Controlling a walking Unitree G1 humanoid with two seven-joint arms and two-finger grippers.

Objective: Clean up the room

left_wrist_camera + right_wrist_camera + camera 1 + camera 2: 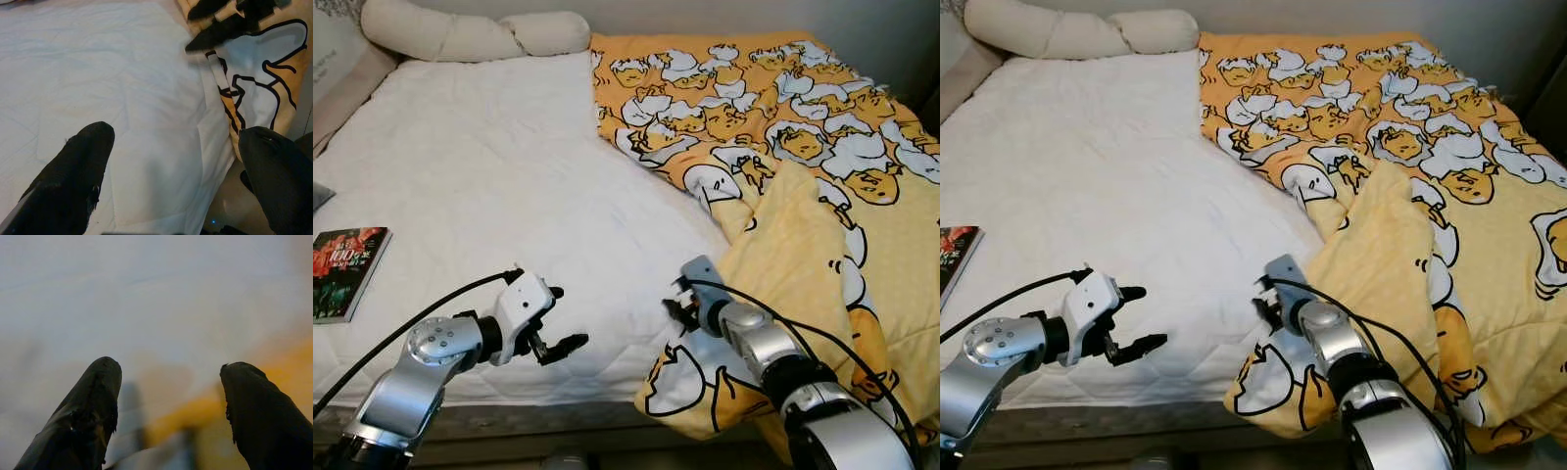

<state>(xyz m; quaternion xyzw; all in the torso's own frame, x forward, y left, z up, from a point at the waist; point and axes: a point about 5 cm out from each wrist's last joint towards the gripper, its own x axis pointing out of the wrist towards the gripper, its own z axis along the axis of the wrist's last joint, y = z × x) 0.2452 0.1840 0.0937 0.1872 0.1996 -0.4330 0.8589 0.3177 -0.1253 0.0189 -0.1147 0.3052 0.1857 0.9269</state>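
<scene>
Both grippers hover spread and empty over the white mattress (499, 186): right gripper (674, 305) at the crumpled yellow cartoon blanket (783, 166) edge, left gripper (558, 318) just beside it. Left of them, a book (347, 269) lies cut off by the frame; the right wrist view is blurred.

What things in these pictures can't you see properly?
- Red-covered book: cut off by the picture's edge in the right eye view; its small print is unreadable.
- White quilted mattress: its right side lies hidden under the yellow cartoon-print blanket.
- Right wrist view: everything beyond the fingertips is blurred.
</scene>
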